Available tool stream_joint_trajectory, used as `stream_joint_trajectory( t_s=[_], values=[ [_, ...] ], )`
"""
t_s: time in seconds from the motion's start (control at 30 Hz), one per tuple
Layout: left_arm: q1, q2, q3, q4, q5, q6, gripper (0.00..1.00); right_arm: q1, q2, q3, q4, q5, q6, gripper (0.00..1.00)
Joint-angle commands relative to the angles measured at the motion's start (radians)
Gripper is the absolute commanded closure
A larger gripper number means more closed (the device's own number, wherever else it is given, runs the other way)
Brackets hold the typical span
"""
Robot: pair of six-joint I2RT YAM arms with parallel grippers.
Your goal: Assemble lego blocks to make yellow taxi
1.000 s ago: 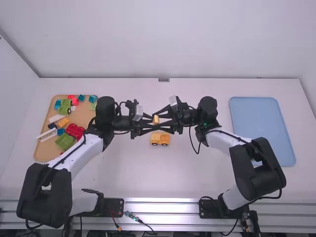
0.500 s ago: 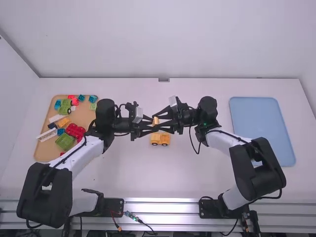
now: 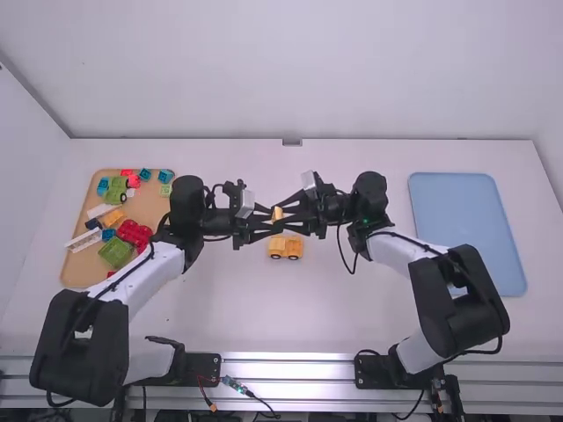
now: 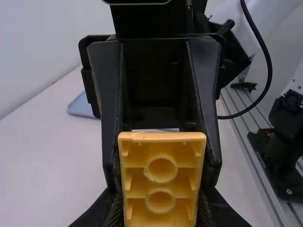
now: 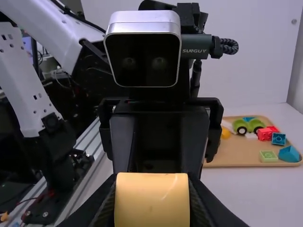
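Because you're likely swapping hold, your left tool (image 4: pixel 160 203) and right tool (image 4: pixel 162 166) both pinch it — the yellow block (image 3: pixel 277 214).

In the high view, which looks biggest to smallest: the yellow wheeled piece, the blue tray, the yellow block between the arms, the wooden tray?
1. Blue tray and wooden tray: too alike to rank
2. Yellow wheeled piece, on the table
3. Yellow block, between the end effectors

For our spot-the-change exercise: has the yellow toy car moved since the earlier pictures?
No, the toy car sits in the same place, judged against the blue tray.
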Motion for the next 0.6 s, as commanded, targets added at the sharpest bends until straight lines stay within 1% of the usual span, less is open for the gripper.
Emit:
stream_joint_trajectory(
  t_s=[0.0, 0.07, 0.1, 0.13, 0.17, 0.23, 0.27, 0.3, 0.33, 0.37, 0.4, 0.43, 0.57],
  values=[
    [-0.006, 0.001, -0.006, -0.001, 0.006, -0.003, 0.98, -0.002, 0.007, 0.026, 0.004, -0.018, 0.000, 0.76],
    [-0.006, 0.001, -0.006, -0.001, 0.005, -0.003, 0.98, -0.002, 0.007, 0.026, 0.004, -0.017, -0.001, 0.77],
    [-0.006, 0.001, -0.006, -0.001, 0.005, -0.003, 0.94, -0.002, 0.007, 0.026, 0.004, -0.018, -0.002, 0.77],
    [-0.006, 0.001, -0.006, -0.001, 0.005, -0.003, 0.89, -0.002, 0.007, 0.026, 0.004, -0.017, -0.002, 0.77],
    [-0.006, 0.001, -0.006, -0.001, 0.005, -0.003, 0.87, -0.002, 0.007, 0.026, 0.004, -0.017, -0.002, 0.77],
    [-0.006, 0.001, -0.006, -0.001, 0.005, -0.003, 0.76, -0.002, 0.007, 0.026, 0.004, -0.018, -0.002, 0.77],
    [-0.005, 0.001, -0.006, -0.005, 0.005, -0.003, 0.60, -0.002, 0.007, 0.026, 0.004, -0.017, -0.002, 0.77],
    [-0.005, 0.001, -0.006, -0.005, 0.005, -0.003, 0.48, -0.002, 0.007, 0.026, 0.004, -0.017, -0.002, 0.77],
    [-0.005, 0.001, -0.006, -0.005, 0.006, -0.003, 0.43, -0.002, 0.007, 0.026, 0.004, -0.017, -0.002, 0.77],
    [-0.006, 0.001, -0.006, -0.009, 0.005, -0.003, 0.27, -0.002, 0.007, 0.026, 0.004, -0.017, -0.002, 0.77],
    [-0.006, 0.001, -0.006, -0.011, 0.005, -0.003, 0.04, -0.002, 0.007, 0.026, 0.004, -0.017, -0.002, 0.77],
    [-0.006, 0.001, -0.006, -0.013, 0.005, -0.002, 0.01, -0.002, 0.007, 0.026, 0.004, -0.017, -0.001, 0.77],
    [0.003, 0.001, -0.006, -0.040, -0.047, -0.005, 0.01, -0.019, 0.007, 0.026, -0.003, -0.018, 0.001, 0.78]
  ],
)
